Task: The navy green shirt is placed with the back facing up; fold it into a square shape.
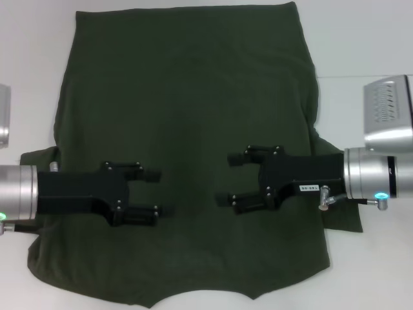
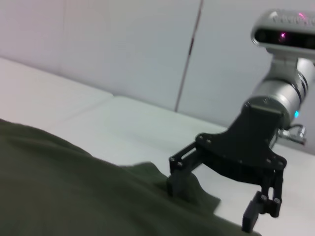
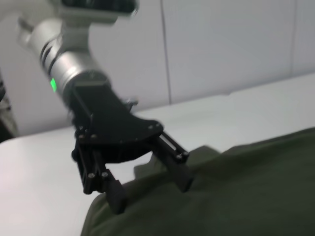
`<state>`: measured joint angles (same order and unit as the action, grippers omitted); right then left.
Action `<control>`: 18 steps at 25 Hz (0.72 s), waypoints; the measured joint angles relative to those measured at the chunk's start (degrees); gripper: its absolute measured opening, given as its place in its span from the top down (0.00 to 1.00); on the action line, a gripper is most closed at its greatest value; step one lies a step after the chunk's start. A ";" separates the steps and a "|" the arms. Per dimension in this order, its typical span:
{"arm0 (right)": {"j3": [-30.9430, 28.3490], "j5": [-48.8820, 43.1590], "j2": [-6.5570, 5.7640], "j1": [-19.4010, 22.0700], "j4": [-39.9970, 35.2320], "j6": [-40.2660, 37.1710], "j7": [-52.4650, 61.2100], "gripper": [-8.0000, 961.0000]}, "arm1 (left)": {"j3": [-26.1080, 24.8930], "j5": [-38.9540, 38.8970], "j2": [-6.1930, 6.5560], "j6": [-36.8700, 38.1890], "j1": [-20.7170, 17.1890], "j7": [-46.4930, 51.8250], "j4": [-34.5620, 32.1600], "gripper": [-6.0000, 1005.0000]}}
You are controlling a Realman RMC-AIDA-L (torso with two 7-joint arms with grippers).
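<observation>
The navy green shirt (image 1: 187, 97) lies spread flat on the white table, plain side up, hem at the far edge and both sleeves sticking out at the near sides. My left gripper (image 1: 157, 192) hovers open over the shirt's near left part, fingers pointing toward the middle. Facing it over the near right part is my right gripper (image 1: 227, 179), also open, with nothing between its fingers. The left wrist view shows the right gripper (image 2: 214, 201) just above the cloth (image 2: 59, 187). The right wrist view shows the left gripper (image 3: 150, 191) low over the cloth (image 3: 236, 191).
My right arm's silver-grey wrist camera shows at the picture's right edge, and another grey object (image 1: 3, 116) shows at the left edge. Bare white table (image 1: 374, 271) borders the shirt on both sides. A pale wall (image 2: 123, 44) rises behind the table.
</observation>
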<state>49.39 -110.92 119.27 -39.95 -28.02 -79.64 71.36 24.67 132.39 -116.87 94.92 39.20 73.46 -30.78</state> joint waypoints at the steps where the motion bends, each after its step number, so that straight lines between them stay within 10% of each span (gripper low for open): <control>1: -0.34 1.16 -0.09 0.40 0.87 0.16 -1.33 0.02 | -0.21 -0.74 -0.19 -0.20 -0.41 -0.42 0.10 0.17; 18: -3.13 5.45 -0.18 2.43 5.66 1.19 -8.48 0.02 | -0.53 -7.43 -1.55 -4.61 -3.08 -5.28 5.75 0.17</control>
<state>46.26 -105.46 119.09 -37.52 -22.36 -78.45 62.88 24.14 124.96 -118.42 90.30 36.12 68.18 -25.03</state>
